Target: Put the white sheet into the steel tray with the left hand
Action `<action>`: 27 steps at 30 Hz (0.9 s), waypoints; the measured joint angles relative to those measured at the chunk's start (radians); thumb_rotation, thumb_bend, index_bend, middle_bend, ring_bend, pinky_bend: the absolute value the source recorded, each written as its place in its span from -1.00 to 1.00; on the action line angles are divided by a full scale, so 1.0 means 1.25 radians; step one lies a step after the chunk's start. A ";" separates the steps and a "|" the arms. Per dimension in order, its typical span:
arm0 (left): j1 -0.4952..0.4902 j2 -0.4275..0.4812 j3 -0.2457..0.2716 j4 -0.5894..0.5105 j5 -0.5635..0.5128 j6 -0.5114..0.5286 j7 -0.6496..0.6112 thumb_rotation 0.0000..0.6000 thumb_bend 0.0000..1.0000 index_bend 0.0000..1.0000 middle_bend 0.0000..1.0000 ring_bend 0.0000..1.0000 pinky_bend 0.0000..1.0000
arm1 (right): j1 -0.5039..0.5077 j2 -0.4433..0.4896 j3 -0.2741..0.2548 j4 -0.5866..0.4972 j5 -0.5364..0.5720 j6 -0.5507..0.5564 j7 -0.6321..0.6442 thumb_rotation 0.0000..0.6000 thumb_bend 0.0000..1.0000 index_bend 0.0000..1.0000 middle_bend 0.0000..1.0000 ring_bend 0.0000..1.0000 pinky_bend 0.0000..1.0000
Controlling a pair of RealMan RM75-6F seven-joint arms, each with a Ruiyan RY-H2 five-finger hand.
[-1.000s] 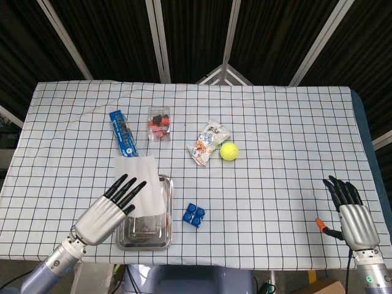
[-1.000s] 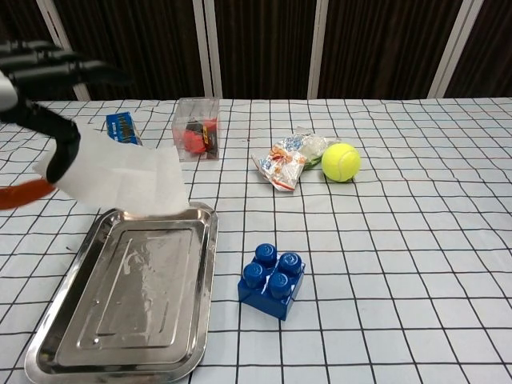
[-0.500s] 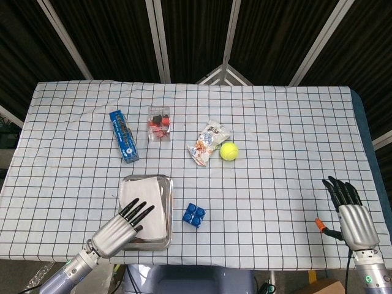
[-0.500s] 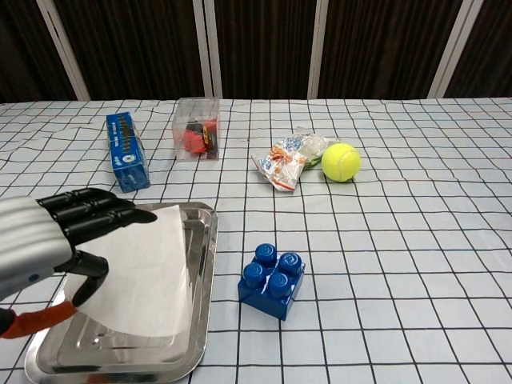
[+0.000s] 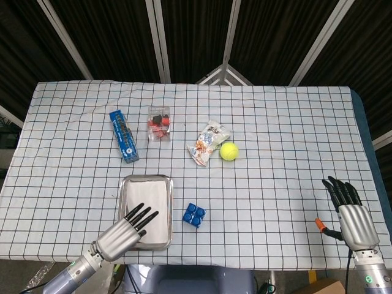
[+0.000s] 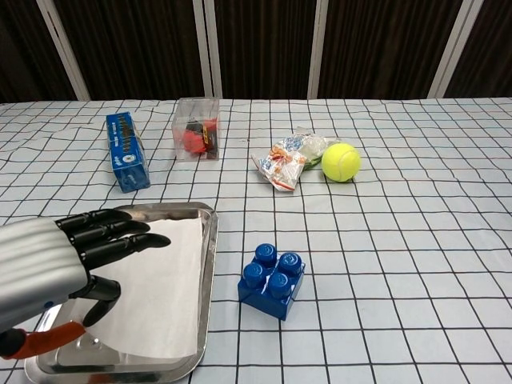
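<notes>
The white sheet (image 5: pixel 156 205) (image 6: pixel 164 288) lies nearly flat inside the steel tray (image 5: pixel 146 177) (image 6: pixel 210 240) near the table's front left edge. My left hand (image 5: pixel 119 237) (image 6: pixel 40 268) hovers low over the tray's near left part. Its fingers stretch over the sheet and its thumb sits on the sheet's left edge, so it still seems to pinch the sheet. The sheet's left edge is hidden behind the hand. Far off at the front right, my right hand (image 5: pixel 355 220) hovers above the table with fingers straight and holds nothing.
A blue toy brick (image 5: pixel 194 215) (image 6: pixel 273 280) sits just right of the tray. Further back are a blue box (image 5: pixel 124 136) (image 6: pixel 126 150), a clear box of red pieces (image 5: pixel 159 123) (image 6: pixel 198 129), a snack packet (image 5: pixel 208 142) (image 6: pixel 288 164) and a tennis ball (image 5: pixel 229 151) (image 6: pixel 341 162).
My left hand has carried the sheet from the tray's far edge down and toward me. The sheet now lies flatter, wholly within the tray. The right hand has not moved.
</notes>
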 measured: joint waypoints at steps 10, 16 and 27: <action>-0.003 0.017 0.004 -0.006 -0.005 -0.004 0.007 1.00 0.14 0.06 -1.00 -1.00 -1.00 | -0.001 -0.001 0.000 -0.001 0.000 0.001 -0.002 1.00 -0.37 -1.00 -1.00 -1.00 -1.00; -0.001 0.018 0.004 -0.005 -0.008 0.000 0.006 1.00 -0.07 -0.39 -1.00 -1.00 -1.00 | 0.000 0.000 -0.001 -0.001 0.000 0.001 -0.003 1.00 -0.37 -1.00 -1.00 -1.00 -1.00; 0.007 0.055 0.016 -0.026 0.004 0.027 -0.006 1.00 -0.14 -0.71 -1.00 -1.00 -1.00 | -0.001 -0.001 -0.001 0.000 0.000 0.001 -0.003 1.00 -0.37 -1.00 -1.00 -1.00 -1.00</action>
